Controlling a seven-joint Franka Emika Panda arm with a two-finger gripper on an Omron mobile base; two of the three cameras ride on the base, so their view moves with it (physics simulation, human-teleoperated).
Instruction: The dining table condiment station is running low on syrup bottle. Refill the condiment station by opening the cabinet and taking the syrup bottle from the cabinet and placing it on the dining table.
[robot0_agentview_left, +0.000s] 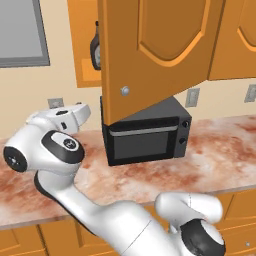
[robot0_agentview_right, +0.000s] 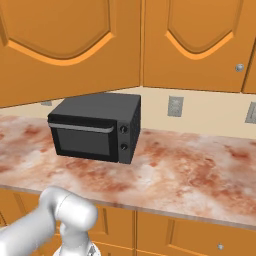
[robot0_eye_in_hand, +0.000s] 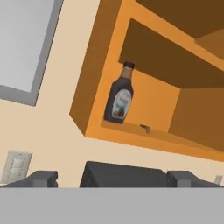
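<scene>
My gripper (robot0_eye_in_hand: 111, 177) sat with its jaws wide apart and nothing between them, the two dark fingertips (robot0_eye_in_hand: 41, 178) low in the hand view, pointed up at the open cabinet (robot0_eye_in_hand: 144, 78). The cabinet door (robot0_agentview_left: 150, 55) hung swung out toward me, round silver knob (robot0_agentview_left: 125, 91) at its lower corner, covering most of the opening in the left base view. The syrup bottle (robot0_eye_in_hand: 120, 97) stood upright on the bottom shelf near the cabinet's left wall, dark body with a pale label and dark cap; in the left base view just a sliver of it (robot0_agentview_left: 95, 50) showed past the door edge. It was well clear of my gripper, no contact. Below the cabinet a black toaster oven (robot0_agentview_left: 146, 132) sat on the marbled counter (robot0_agentview_right: 190, 170), against the beige wall with its outlets (robot0_agentview_right: 175, 106).
</scene>
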